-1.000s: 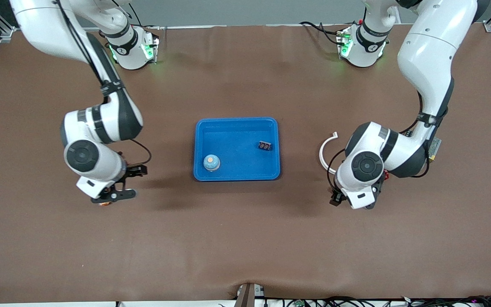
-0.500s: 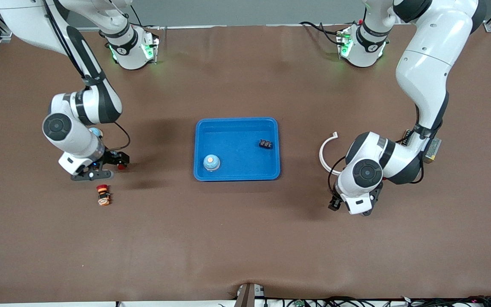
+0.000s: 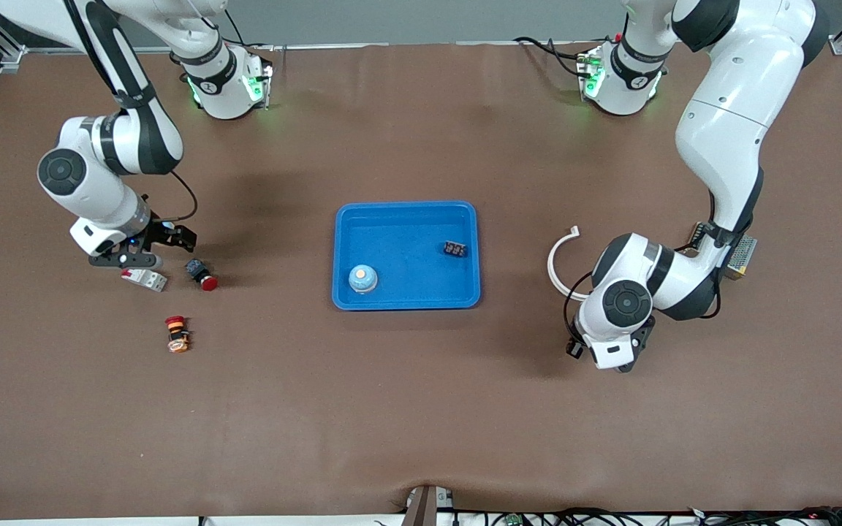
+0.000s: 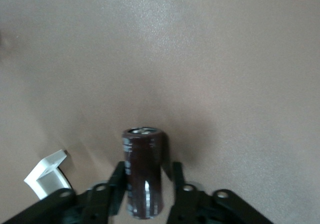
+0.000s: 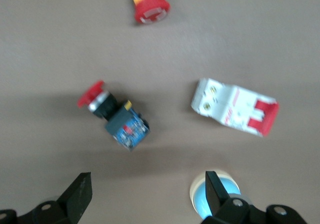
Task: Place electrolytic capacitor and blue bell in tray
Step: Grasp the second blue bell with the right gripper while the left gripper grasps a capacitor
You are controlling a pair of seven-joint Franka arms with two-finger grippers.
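The bright blue tray (image 3: pixel 406 213) lies mid-table and holds a blue dome with an orange top (image 3: pixel 362 278) and a small black part (image 3: pixel 454 249). In the left wrist view a dark brown capacitor (image 4: pixel 144 154) lies on its side on the table between the fingers of my left gripper (image 4: pixel 146 173). One finger touches it, and a gap shows at the other. That gripper (image 3: pixel 609 356) is toward the left arm's end of the table. My right gripper (image 5: pixel 147 196) is open over the table, with a light blue bell (image 5: pixel 200 201) partly hidden by one finger.
Near my right gripper (image 3: pixel 136 254) lie a white breaker with red lever (image 3: pixel 145 278), a red push button (image 3: pixel 200 276) and a red-yellow button (image 3: pixel 176 333). A white curved strip (image 3: pixel 558 263) and a small board (image 3: pixel 739 254) lie by the left arm.
My right arm has swung away from the front camera toward its end of the table, uncovering the buttons and the breaker. My left gripper has shifted slightly and settled low.
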